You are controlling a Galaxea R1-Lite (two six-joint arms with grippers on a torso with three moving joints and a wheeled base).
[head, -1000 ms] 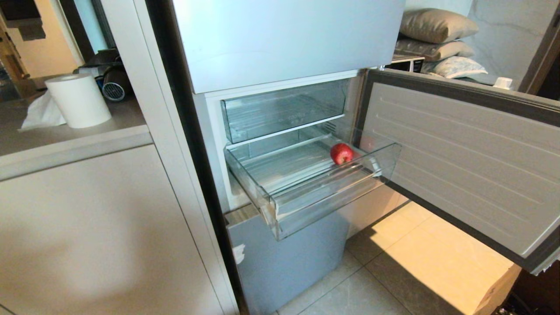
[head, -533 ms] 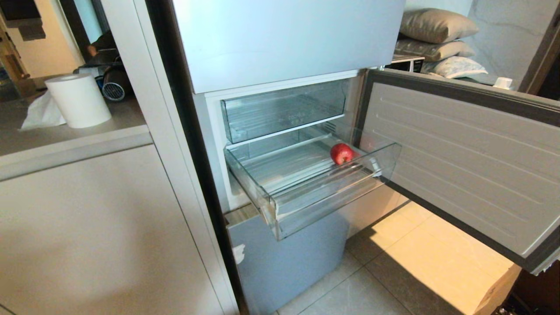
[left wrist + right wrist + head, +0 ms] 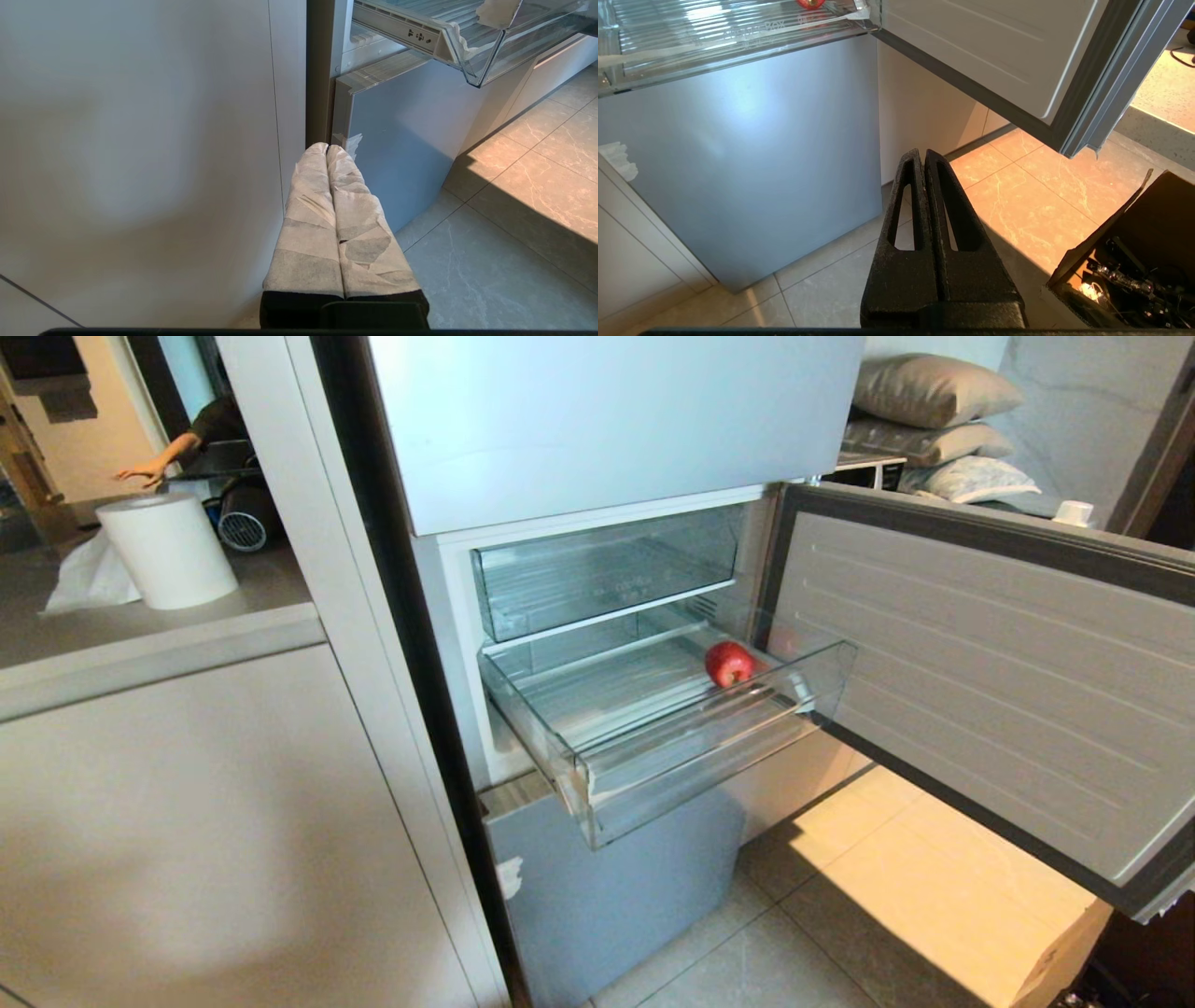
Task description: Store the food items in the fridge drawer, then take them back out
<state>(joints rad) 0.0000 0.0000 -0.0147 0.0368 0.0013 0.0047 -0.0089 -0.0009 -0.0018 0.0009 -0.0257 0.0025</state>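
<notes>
Both your claws hang low before the fridge [image 3: 607, 420], left claw [image 3: 327, 148] and right claw [image 3: 923, 153] pressed together, empty. Above them, the fridge drawer [image 3: 709, 761] stands pulled out, unchanged; the apple [image 3: 729, 664] rests inside, ready for retrieval. Farther back, a person's hand [image 3: 140, 474] has newly appeared above the counter [image 3: 140, 625].

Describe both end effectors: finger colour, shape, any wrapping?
Left end effector: two long tapered fingers wrapped in wrinkled whitish paper-like tape, patchy grey in places, with black bases showing below the wrap. Right end effector: bare matte black fingers, rough grainy surface, each with a long slot cut through it, widening to a solid black base. No cables or markings visible on either.
</notes>
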